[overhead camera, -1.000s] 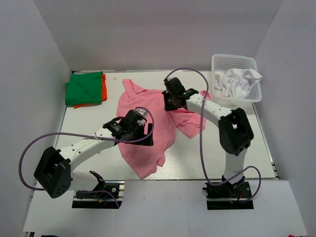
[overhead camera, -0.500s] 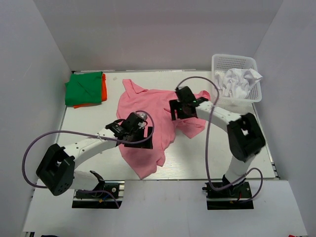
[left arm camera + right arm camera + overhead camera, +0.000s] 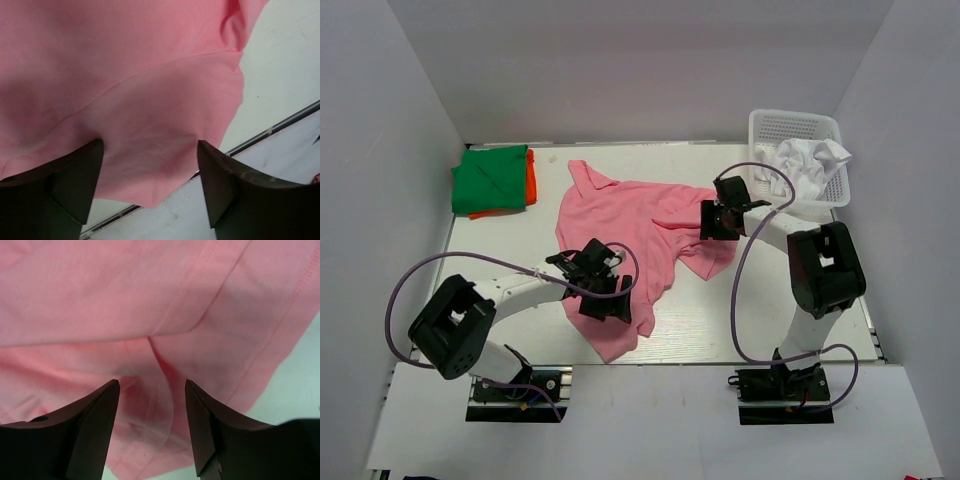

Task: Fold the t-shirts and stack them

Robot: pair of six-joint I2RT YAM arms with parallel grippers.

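A salmon pink t-shirt (image 3: 630,225) lies spread and rumpled across the middle of the table. My left gripper (image 3: 607,302) hovers open over its near hem; in the left wrist view the fingers (image 3: 75,185) straddle the pink hem corner (image 3: 150,150) with nothing pinched. At the shirt's right side my right gripper (image 3: 712,220) is open too, its jaws (image 3: 152,415) apart over folded pink cloth (image 3: 165,340). A folded green t-shirt (image 3: 492,178) rests on an orange one (image 3: 531,182) at the back left. A crumpled white t-shirt (image 3: 807,165) fills the basket.
The white lattice basket (image 3: 794,119) stands at the back right corner. White walls close in the table on three sides. The table's near edge, a metal strip (image 3: 280,125), runs just beyond the pink hem.
My right gripper has let go and slid right along the pink shirt to its right side. My left gripper has shifted toward the near hem.
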